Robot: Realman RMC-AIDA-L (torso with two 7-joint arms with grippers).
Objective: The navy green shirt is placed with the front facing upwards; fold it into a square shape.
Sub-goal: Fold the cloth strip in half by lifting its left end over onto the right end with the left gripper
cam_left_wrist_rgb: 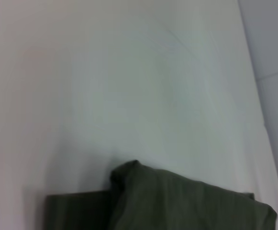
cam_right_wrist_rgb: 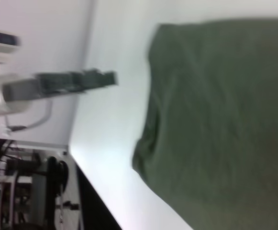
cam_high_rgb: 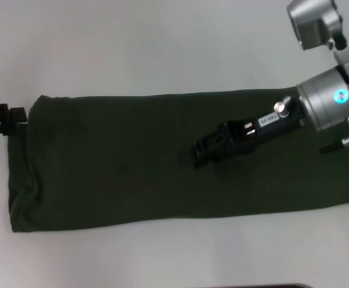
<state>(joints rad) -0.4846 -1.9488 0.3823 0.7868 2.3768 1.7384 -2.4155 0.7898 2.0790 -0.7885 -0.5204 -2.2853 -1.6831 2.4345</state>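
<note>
One long band is all that is seen of the navy green shirt (cam_high_rgb: 144,159), stretched across the middle of the head view on the white table (cam_high_rgb: 132,42); sleeves seem folded in, crosswise folds remain. The right gripper (cam_high_rgb: 192,157) is poised over its centre, the left gripper (cam_high_rgb: 0,122) at the left edge; both are part open.

A plain white table (cam_high_rgb: 132,48) fills the view, evenly lit. Beyond its edge, lower left in the right wrist view, dark cluttered equipment (cam_right_wrist_rgb: 28,191) stands.
</note>
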